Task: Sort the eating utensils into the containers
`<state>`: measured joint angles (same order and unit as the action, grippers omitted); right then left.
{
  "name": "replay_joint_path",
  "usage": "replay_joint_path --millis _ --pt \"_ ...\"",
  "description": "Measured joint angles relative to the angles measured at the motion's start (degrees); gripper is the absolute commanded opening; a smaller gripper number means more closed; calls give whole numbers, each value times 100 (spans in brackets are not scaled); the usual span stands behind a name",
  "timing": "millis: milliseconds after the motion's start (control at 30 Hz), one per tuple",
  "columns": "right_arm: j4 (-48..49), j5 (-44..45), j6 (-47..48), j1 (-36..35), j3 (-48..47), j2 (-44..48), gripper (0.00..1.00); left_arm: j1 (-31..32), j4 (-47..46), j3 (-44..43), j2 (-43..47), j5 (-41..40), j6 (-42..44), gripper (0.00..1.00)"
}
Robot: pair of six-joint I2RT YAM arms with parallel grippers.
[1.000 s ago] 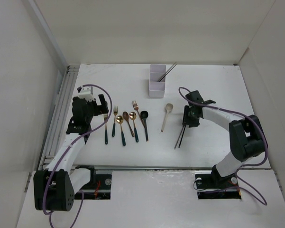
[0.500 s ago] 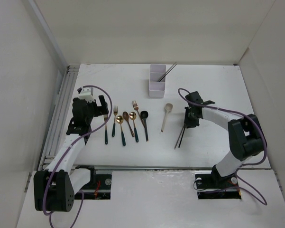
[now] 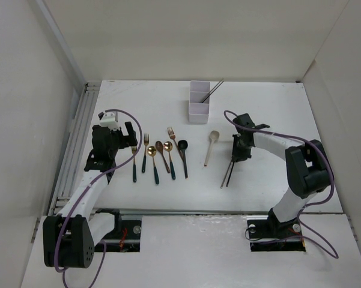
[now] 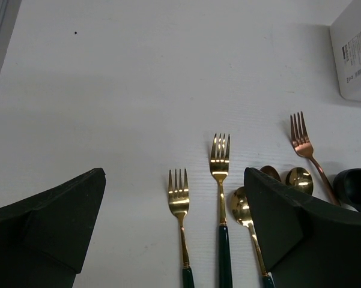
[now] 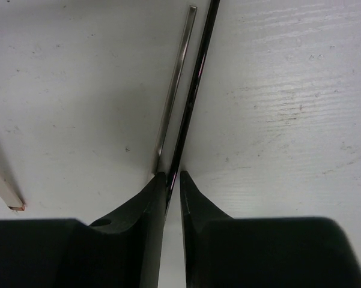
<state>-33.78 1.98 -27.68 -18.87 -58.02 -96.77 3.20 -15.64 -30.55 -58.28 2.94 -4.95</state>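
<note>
Since a second ago our right gripper (image 5: 168,180) has narrowed and now pinches the thin black chopstick. It lies on the scuffed white table (image 3: 276,108), well apart from the white three-compartment plastic organizer (image 3: 198,111). Our left gripper (image 4: 174,177) hangs spread wide above the gold-headed forks (image 4: 220,162). Plain white walls (image 3: 186,36) enclose the table.

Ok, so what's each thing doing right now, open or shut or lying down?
Left gripper, open, empty.
Right gripper, shut on the black chopstick.
Organizer, upright, two thin sticks leaning in it.
Forks and spoons, lying flat in a row, not sorted yet.
Pale spoon, lying flat, apart from the row.
</note>
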Motion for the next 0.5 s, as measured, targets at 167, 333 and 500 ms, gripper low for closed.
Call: replay_joint_path --millis 167,333,500 --pt "-55 83 -22 -2 -24 -17 0 -20 -2 13 2 -33 2 100" --pt "-68 122 -85 11 -17 2 0 -31 -7 13 15 -46 0 100" --pt "46 411 -138 13 407 564 0 -31 -4 13 44 -74 22 100"
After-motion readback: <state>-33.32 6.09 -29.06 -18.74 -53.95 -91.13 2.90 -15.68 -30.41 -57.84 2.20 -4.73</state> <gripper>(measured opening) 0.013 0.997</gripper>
